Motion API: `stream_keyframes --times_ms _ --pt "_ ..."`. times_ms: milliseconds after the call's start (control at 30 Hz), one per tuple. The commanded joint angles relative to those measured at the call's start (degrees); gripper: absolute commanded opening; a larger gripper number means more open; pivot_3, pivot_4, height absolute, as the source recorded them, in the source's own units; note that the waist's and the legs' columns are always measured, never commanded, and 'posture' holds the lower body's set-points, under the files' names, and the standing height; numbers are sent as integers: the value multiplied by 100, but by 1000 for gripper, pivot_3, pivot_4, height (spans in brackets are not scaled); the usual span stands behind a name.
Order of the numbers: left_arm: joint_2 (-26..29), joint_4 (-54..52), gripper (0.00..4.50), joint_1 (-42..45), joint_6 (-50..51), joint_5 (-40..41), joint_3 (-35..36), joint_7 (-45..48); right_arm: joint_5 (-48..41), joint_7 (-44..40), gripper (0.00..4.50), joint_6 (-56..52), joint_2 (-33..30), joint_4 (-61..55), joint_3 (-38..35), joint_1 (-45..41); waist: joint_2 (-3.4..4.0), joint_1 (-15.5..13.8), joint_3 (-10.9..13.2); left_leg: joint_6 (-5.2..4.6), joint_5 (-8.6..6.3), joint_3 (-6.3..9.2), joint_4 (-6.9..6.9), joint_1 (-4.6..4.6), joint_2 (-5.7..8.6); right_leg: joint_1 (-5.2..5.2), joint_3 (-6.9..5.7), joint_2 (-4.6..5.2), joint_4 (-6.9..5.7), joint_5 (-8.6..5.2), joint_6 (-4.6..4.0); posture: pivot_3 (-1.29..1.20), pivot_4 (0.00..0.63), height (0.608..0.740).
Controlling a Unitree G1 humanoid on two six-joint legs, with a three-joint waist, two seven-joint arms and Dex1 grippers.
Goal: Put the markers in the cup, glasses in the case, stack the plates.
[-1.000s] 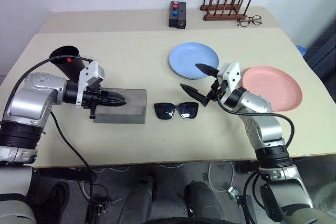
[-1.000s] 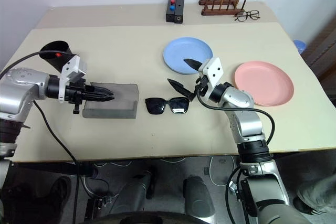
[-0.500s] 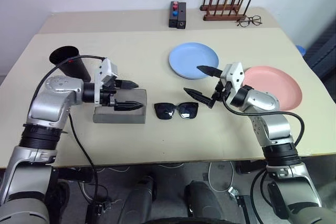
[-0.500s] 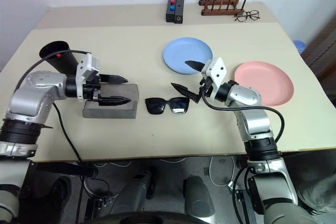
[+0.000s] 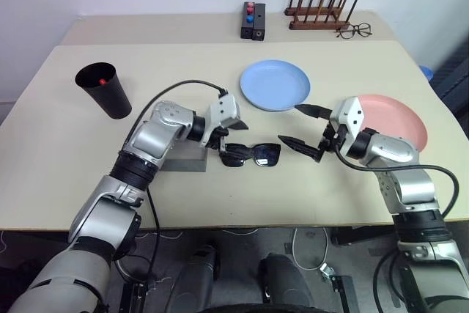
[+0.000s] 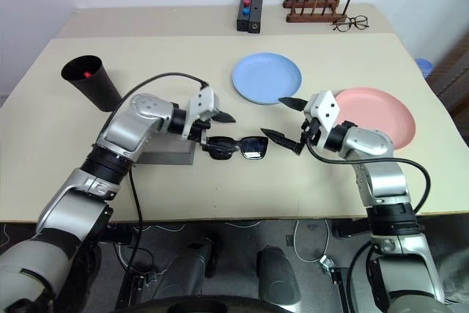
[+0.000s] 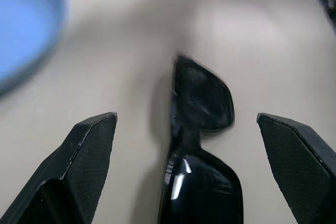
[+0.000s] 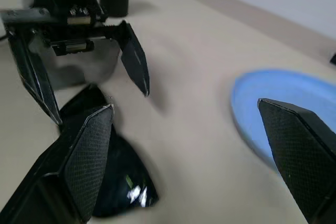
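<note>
From my left wrist view the sunglasses (image 7: 199, 145) lie between the wide-open, empty left gripper (image 5: 229, 141), while the head camera adds the grey case (image 5: 183, 159) beside them (marker (image 5: 102, 78) in cup (image 5: 108, 93)) and the right gripper (image 5: 302, 125), level, open, empty.

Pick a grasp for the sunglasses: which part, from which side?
Grip the sunglasses at the bridge or across one lens, coming from above and the case side. They lie flat, apparently folded, front edge along the table. The open left tool already straddles the near lens.
</note>
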State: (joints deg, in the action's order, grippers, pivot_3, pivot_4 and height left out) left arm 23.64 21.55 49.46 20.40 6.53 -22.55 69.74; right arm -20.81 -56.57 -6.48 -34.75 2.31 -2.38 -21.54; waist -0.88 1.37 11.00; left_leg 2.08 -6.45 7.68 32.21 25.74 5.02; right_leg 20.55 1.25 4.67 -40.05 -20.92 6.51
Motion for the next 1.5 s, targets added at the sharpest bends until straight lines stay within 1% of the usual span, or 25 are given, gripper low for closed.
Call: stream_keyframes --times_ms 33,133,333,500,533,600,633,733,833,867,1167,1300,1400,1500 --pt "-134 151 4420 210 -154 -213 -80 -38 -120 -232 4500 69 -358 -431 -301 267 -1 -20 1 0 0 0 2 0 1 -1 0 1 0 0 0 0 150 737" --pt "-272 335 4420 305 -225 -348 -129 -36 -175 -409 4500 6 -654 -586 -418 586 -3 -41 2 -1 -1 2 6 2 2 -3 -3 3 2 0 1 0 150 737" --pt "-534 632 4420 403 -406 -570 -172 -45 -133 -526 4500 -55 -993 -851 -559 1021 -3 -48 2 -2 -2 2 7 3 1 -4 -4 4 3 -1 1 0 150 737" --pt "-673 895 4420 471 -601 -850 -223 -182 -126 -406 4500 -60 -1022 -892 -622 1112 -4 -30 2 -2 -2 2 6 3 0 -4 -6 4 6 -1 1 0 150 737" --pt "-666 914 4199 480 -605 -890 -251 -121 -122 -387 4500 -65 -1009 -881 -616 1094 -4 -35 2 -2 -2 2 6 3 1 -5 -6 4 6 -1 1 0 150 737" --pt "-644 913 3611 476 -609 -916 -262 -6 -92 -340 4500 -56 -973 -848 -590 1043 -4 -41 2 -2 -2 2 6 4 1 -5 -6 4 6 -1 1 0 150 737" --pt "-634 912 3201 472 -618 -920 -260 29 -81 -314 4500 -52 -954 -837 -576 1021 -4 -41 3 -2 -2 2 6 4 1 -5 -7 4 6 -1 1 0 150 737" --pt "-616 917 1607 468 -623 -937 -236 94 -41 -258 4500 -33 -907 -795 -527 964 -4 -46 2 -2 -2 3 6 4 1 -5 -7 4 6 -1 1 0 150 737" --pt "-594 891 351 464 -585 -930 -233 177 5 -229 4500 -7 -865 -741 -481 898 -3 -65 1 -2 -2 5 9 -1 2 -14 -11 5 9 -1 1 0 150 737" --pt "-577 845 33 460 -539 -918 -233 228 26 -219 4500 9 -850 -717 -464 867 -3 -68 1 -2 -2 7 11 -2 3 -20 -15 6 12 -1 1 0 150 737" --pt "-510 577 33 628 36 -625 -8 491 142 -157 4500 100 -712 -576 -332 706 -3 -35 0 -2 -2 13 15 -4 2 -23 -20 3 14 -1 1 0 150 737" --pt "-462 460 33 739 620 -273 226 692 220 -133 4500 160 -655 -480 -310 622 -3 -29 1 -2 -2 13 11 -3 1 -20 -19 2 13 -1 1 0 150 737" --pt "-334 277 33 853 1027 -17 392 898 235 -121 4500 183 -627 -452 -282 592 -4 -28 2 -2 -2 13 11 0 1 -18 -19 2 13 -1 1 0 150 737" --pt "-126 167 33 988 1205 126 495 1050 217 -117 4500 172 -594 -450 -274 571 -4 -30 2 -2 -2 13 11 2 1 -16 -20 2 13 -1 1 0 150 737"
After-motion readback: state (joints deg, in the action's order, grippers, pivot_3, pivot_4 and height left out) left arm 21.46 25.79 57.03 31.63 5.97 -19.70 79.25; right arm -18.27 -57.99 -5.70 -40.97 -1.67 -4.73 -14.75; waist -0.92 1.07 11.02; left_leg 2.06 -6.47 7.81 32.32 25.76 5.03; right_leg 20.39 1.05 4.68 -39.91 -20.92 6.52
